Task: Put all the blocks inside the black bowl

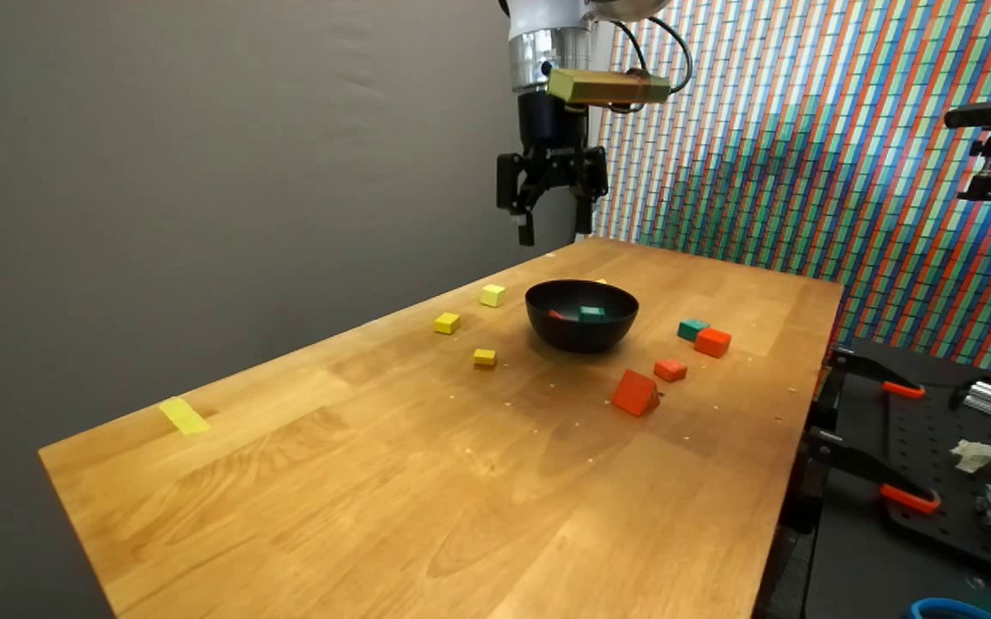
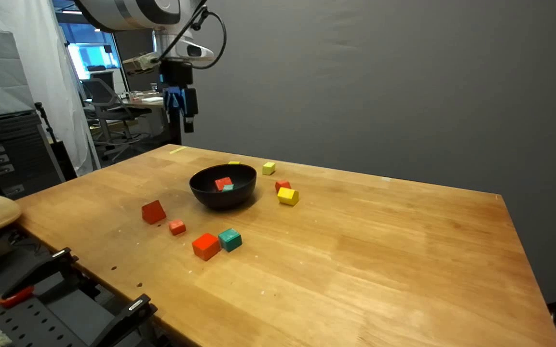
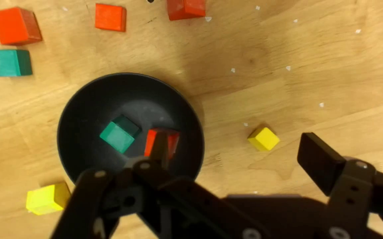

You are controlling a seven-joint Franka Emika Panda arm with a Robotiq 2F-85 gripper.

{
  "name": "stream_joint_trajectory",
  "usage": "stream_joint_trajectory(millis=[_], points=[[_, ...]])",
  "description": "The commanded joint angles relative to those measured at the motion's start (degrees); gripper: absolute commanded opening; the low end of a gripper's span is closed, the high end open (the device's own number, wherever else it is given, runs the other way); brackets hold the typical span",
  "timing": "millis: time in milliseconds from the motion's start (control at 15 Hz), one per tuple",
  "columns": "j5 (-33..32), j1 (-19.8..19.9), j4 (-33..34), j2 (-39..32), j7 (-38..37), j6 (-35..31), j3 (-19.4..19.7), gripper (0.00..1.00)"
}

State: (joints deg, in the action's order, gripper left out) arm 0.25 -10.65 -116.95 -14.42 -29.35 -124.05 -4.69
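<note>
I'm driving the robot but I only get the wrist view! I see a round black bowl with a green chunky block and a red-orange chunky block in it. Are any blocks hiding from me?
Observer: Yes! In an exterior view, a small red-orange chunky block shows just behind a yellow chunky block.
Operator: Sneaky! Any yellow ones I'm missing?
Observer: A pale yellow cube-like block sits on the light-brown wooden tabletop, near its edge by the grey backdrop.
Operator: Is my black two-fingered tool down low?
Observer: No, both exterior views show it up in the air, higher than the round black bowl.
</note>
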Motion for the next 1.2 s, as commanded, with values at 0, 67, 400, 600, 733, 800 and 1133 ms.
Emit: stream_joint_trajectory(millis=[0, 67, 400, 600, 733, 800, 1133], points=[[0.59, 0.85, 4.06, -0.97, 11.49, 2.76, -1.21, 1.0], [0.56, 0.9, 4.97, -1.61, 14.5, 2.98, -1.44, 1.0], [-0.07, 0.28, 3.9, -1.51, 15.53, 1.46, -0.96, 1.0], [-3.01, 0.59, 0.85, 0.26, 27.24, 1.33, -1.92, 1.0], [-4.7, 0.76, 0.81, 0.32, 31.87, 0.57, -2.27, 1.0], [-5.28, 0.79, 0.71, 0.38, 34.06, -0.47, -2.51, 1.0], [-3.99, 0.64, 2.14, -1.17, 34.68, -1.18, -2.98, 1.0]])
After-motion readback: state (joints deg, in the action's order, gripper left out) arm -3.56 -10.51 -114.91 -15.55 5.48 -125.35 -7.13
